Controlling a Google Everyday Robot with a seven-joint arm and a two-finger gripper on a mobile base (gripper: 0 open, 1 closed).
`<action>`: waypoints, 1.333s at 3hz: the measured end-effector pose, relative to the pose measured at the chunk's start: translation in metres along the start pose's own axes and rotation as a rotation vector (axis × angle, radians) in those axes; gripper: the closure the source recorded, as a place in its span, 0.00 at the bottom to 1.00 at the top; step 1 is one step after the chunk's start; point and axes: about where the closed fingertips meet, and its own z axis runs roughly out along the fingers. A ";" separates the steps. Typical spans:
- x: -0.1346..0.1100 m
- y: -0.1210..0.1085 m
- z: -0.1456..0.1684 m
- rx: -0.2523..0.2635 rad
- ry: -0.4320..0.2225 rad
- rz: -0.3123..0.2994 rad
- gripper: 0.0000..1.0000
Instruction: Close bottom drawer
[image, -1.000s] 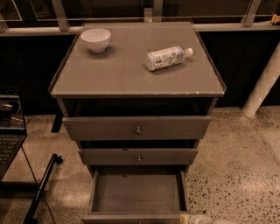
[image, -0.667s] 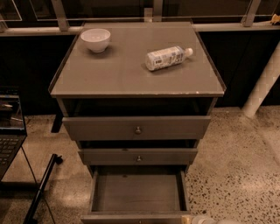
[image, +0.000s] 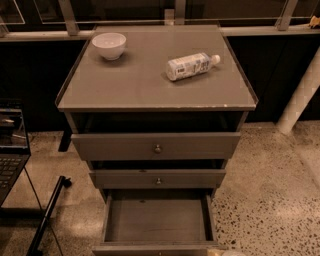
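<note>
The bottom drawer (image: 157, 220) is seen pulled well out of the cabinet (image: 67, 120), at the lowest of three levels. Its floor and side walls are viewed from above, and its front board is cut by the lower edge of the view. The middle drawer (image: 158, 178) above it is drawn out only slightly, and one small round knob (image: 158, 181) is seen at its centre. The top drawer (image: 156, 146) is wider, is also drawn out a little, and a dark gap is left between it and the counter (image: 140, 85).

On the counter a white bowl (image: 109, 45) is set upright near the back left corner. A bottle (image: 191, 66) is laid on its side toward the right, with its cap pointed to the right.

Only a pale sliver of the gripper (image: 231, 253) is caught at the bottom edge, just beside the right front corner of the bottom drawer. It is clenched, but whether the drawer is touched by it cannot be told.

A laptop (image: 11, 145) is seen at the left edge, and a speckled floor (image: 270, 200) lies around the cabinet.
</note>
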 end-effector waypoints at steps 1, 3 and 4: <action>0.005 -0.003 0.013 -0.059 -0.019 0.017 1.00; 0.008 -0.004 0.029 -0.134 -0.002 0.041 1.00; 0.010 -0.010 0.040 -0.158 0.016 0.068 1.00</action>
